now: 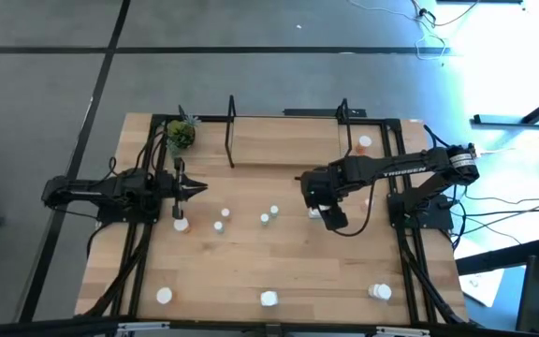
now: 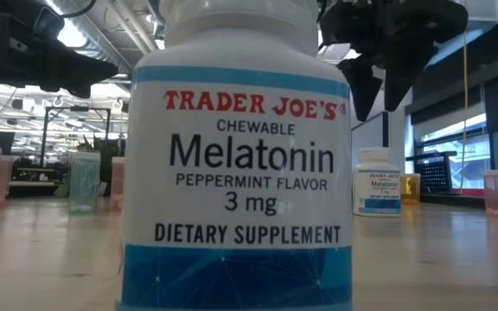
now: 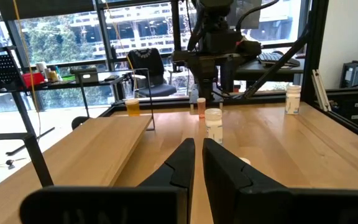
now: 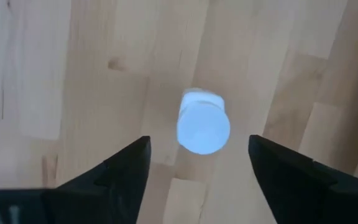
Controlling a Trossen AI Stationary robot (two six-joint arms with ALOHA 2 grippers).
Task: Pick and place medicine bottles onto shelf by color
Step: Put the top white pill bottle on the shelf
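Observation:
My right gripper [image 4: 199, 144] is open and points down over a small white bottle with a white cap [image 4: 204, 127], one finger on either side of it, touching nothing. The bottle stands upright on the table [image 1: 314, 213], and the low view shows it below the gripper [image 2: 377, 181]. My left gripper [image 3: 199, 152] is shut and empty, held level at the table's left [image 1: 195, 187]. The shelf [image 1: 288, 140] lies at the far middle. An orange bottle [image 1: 362, 143] stands by its right end. Several more bottles stand on the table, among them pale ones [image 1: 265, 218] and an orange one [image 1: 181, 223].
A large white melatonin bottle [image 2: 236, 155] stands at the near edge [image 1: 269, 299], with others at the near left [image 1: 164, 296] and near right [image 1: 380, 292]. A small potted plant [image 1: 181, 136] stands at the far left. Black frame rails [image 1: 410, 253] run along both table sides.

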